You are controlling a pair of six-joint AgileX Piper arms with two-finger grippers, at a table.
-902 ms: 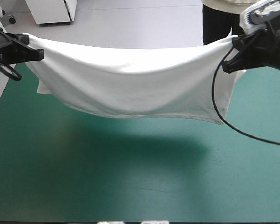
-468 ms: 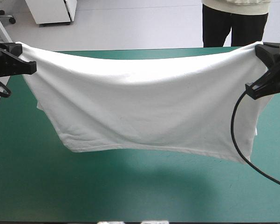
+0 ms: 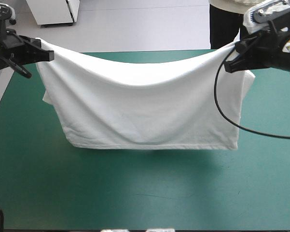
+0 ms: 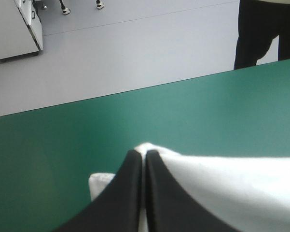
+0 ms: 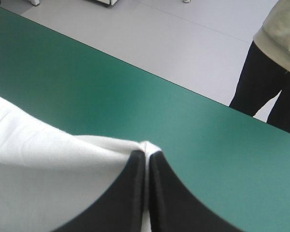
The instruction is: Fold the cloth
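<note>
The white T-shirt [image 3: 140, 106] hangs in the air as a wide sheet between both arms, its top edge sagging in the middle and its lower hem just above the teal-green table [image 3: 135, 193]. My left gripper [image 3: 49, 54] is shut on the T-shirt's upper left corner. My right gripper [image 3: 230, 66] is shut on the upper right corner. In the left wrist view the black fingers [image 4: 130, 193] meet in an arch at my left gripper [image 4: 144, 157], with the T-shirt [image 4: 222, 188] pinched between them. The right wrist view shows my right gripper [image 5: 145, 153] pinching the T-shirt [image 5: 43, 174] the same way.
The table's far edge [image 3: 149, 51] runs just behind the hanging T-shirt. Bare teal-green cover [image 3: 145, 193] lies between the hem and the near edge. The right arm's black cable [image 3: 222, 106] loops down in front of the shirt's right side.
Both grippers have barely moved. The T-shirt's top edge sags more now, and its hem hangs level and lower.
</note>
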